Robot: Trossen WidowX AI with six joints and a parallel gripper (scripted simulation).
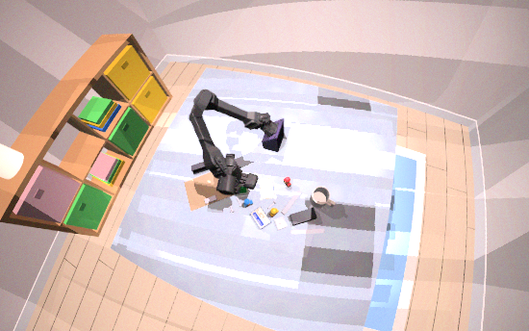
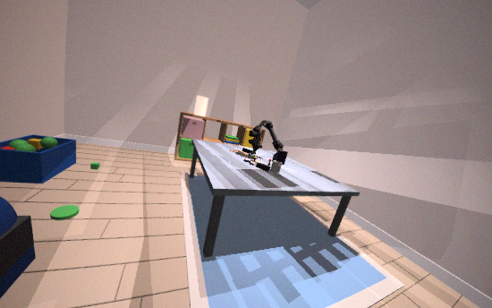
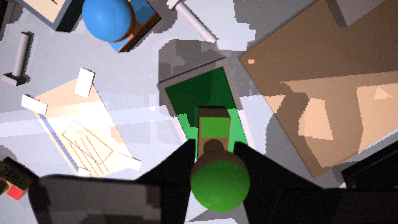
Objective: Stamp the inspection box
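Green-knobbed stamp (image 3: pixel 220 185) | claw (image 1: pixel 250 181) (image 3: pixel 214 147) clamped on it | likely inking at green pad (image 3: pixel 195 95) | next: press straight down, lift, carry to card (image 3: pixel 82 125)

Between the green pad (image 3: pixel 197 95) and the taped card (image 3: pixel 75 120) I have a bare lane, while the blue-knobbed stamp (image 1: pixel 247 203) (image 3: pixel 106 19) and a small pale bolt-like piece (image 3: pixel 196 22) block the pad's far side.

A wooden shelf (image 1: pixel 79 64) (image 2: pixel 180 134) holds 5 coloured bins.
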